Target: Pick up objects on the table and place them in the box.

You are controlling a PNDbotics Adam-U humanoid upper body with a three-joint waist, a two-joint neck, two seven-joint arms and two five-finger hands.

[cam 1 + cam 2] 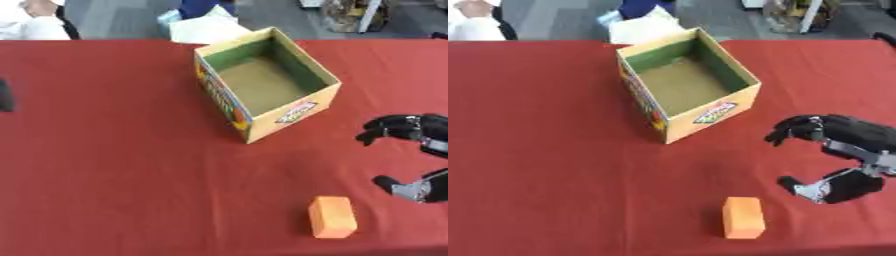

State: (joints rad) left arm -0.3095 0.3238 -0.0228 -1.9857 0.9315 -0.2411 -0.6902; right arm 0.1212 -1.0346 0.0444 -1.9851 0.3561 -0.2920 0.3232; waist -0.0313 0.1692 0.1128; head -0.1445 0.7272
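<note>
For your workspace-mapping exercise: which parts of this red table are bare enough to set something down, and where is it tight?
Bare: the red tablecloth left of the open cardboard box, and the strip between that box and the orange block. Tight: right of the block, where the black right hand hangs open beside it.

I see a table (105, 150) covered in red cloth. An open cardboard box (266, 82) stands on it toward the far side, an orange block (332, 216) near the front edge, and some dark object (5, 95), hard to identify, at the left edge.
</note>
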